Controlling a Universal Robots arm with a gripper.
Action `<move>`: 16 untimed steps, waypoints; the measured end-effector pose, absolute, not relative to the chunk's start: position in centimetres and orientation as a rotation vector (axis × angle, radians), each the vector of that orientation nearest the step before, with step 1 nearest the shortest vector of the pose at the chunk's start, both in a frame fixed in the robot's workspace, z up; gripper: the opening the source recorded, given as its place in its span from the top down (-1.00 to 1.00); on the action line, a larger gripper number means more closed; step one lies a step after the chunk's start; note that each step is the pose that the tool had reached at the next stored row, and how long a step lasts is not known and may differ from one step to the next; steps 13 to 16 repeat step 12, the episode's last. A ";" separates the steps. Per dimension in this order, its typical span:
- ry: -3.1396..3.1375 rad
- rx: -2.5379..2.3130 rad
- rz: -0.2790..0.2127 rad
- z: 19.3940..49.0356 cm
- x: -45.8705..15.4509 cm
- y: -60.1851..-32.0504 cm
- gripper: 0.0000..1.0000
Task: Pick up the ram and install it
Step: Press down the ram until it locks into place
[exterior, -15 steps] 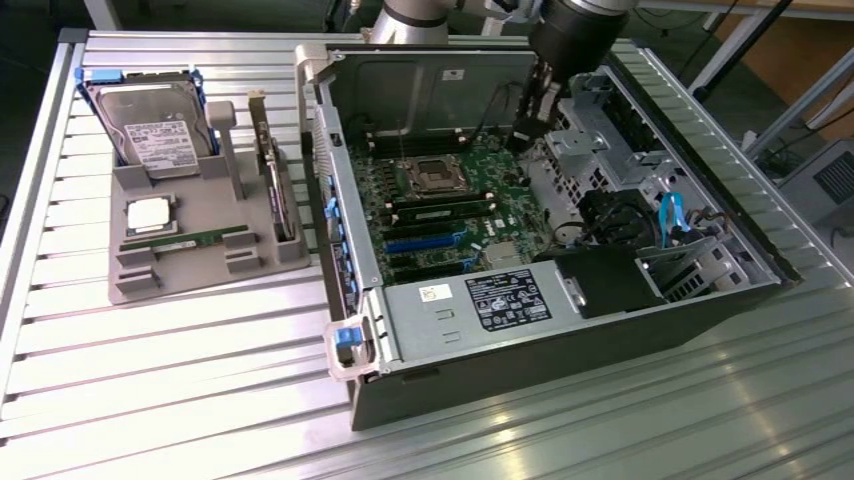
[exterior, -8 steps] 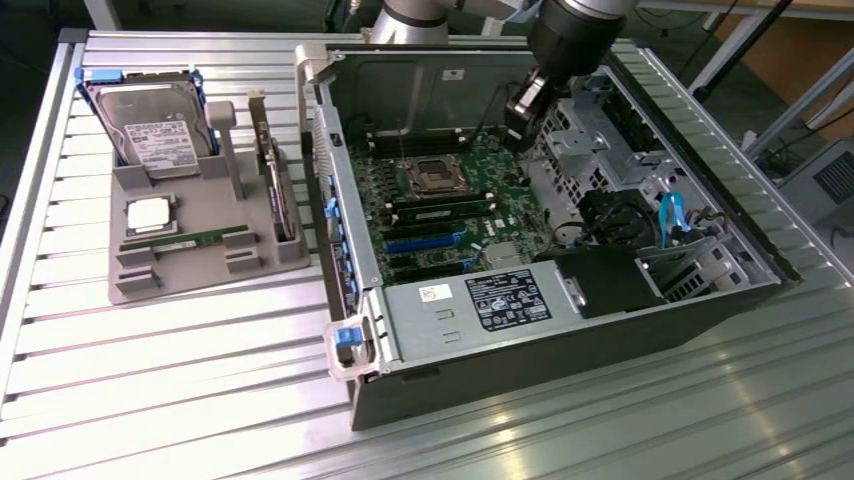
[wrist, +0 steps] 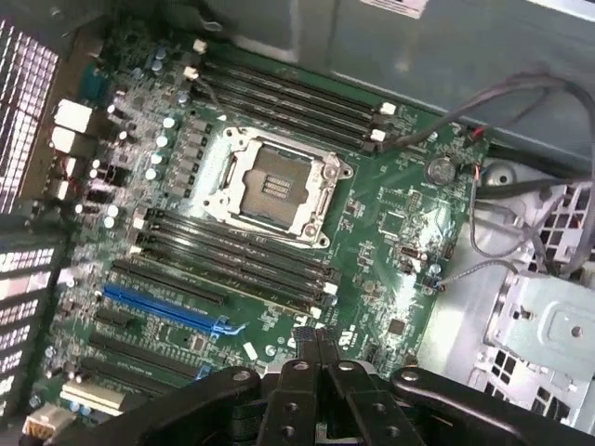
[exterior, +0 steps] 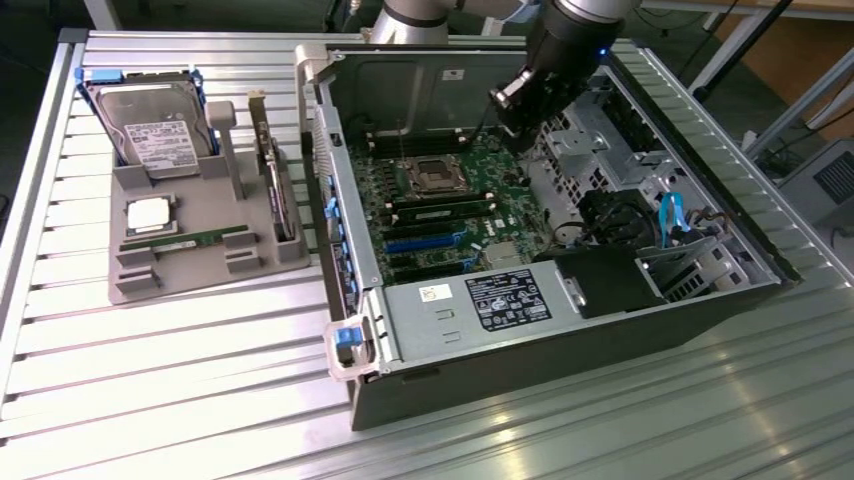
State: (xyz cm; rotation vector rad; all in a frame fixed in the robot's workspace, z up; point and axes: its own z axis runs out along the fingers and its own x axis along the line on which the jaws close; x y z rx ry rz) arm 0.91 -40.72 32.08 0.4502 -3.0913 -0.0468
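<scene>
The ram, a thin green stick, lies flat in the grey holder tray on the exterior view's left, outside the computer case. My gripper hangs inside the open case above the motherboard, far from the ram. In the wrist view its black fingers are pressed together with nothing between them, so my gripper is shut and empty. Below it lie the empty processor socket and the long dark memory slots. No green stick appears seated in any slot beside the socket.
The tray also carries a hard drive, a square silver processor and an upright expansion card. Inside the case are a power supply, drive cage, loose cables and blue slots. The case walls stand close around the arm.
</scene>
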 end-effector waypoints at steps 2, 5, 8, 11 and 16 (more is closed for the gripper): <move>-3.104 0.362 -0.047 32.0 0.9 -40.7 0.80; -3.125 0.127 -0.049 31.9 0.9 -40.7 0.80; -3.127 0.060 -0.050 31.9 0.9 -40.7 0.80; -3.128 0.034 -0.050 31.9 0.9 -40.7 0.80; -3.128 0.029 -0.050 31.9 0.9 -40.7 0.80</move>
